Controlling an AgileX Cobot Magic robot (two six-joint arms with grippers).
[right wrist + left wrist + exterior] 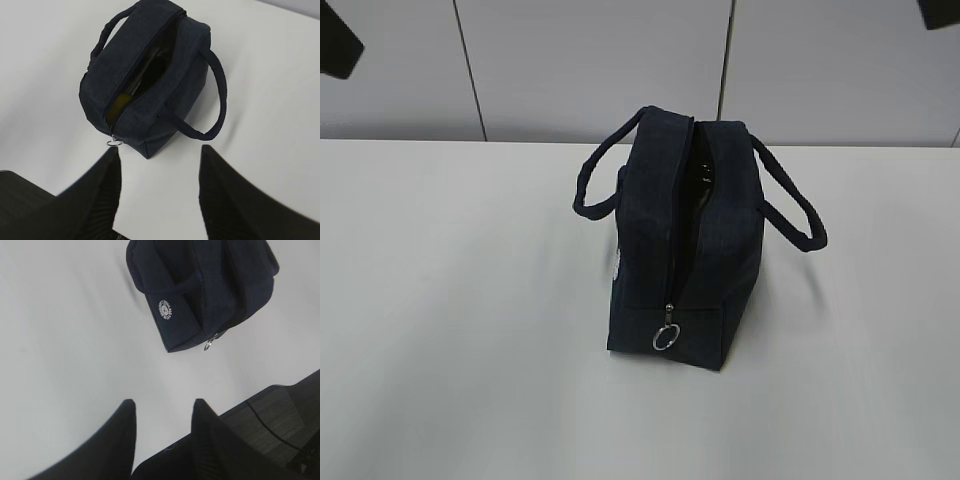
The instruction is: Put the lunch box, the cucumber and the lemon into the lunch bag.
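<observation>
The navy lunch bag point(685, 250) stands mid-table with its top zipper open and the silver ring pull point(667, 338) hanging at the near end. Through the opening in the right wrist view, the yellow lemon point(120, 103) lies inside the lunch bag point(145, 85). Dark glossy shapes lie deeper in. I cannot make out the cucumber or the lunch box among them. My left gripper point(164, 402) hovers open and empty over bare table, well short of the lunch bag point(200, 285) and its white emblem point(165, 309). My right gripper point(160, 148) is open and empty, high over the table.
Both loop handles point(595, 185) point(795, 205) droop outward on either side of the bag. A light grey wall lies beyond the white table's point(440, 300) edge. Dark arm parts point(335, 40) show in the top corners, against a panelled wall.
</observation>
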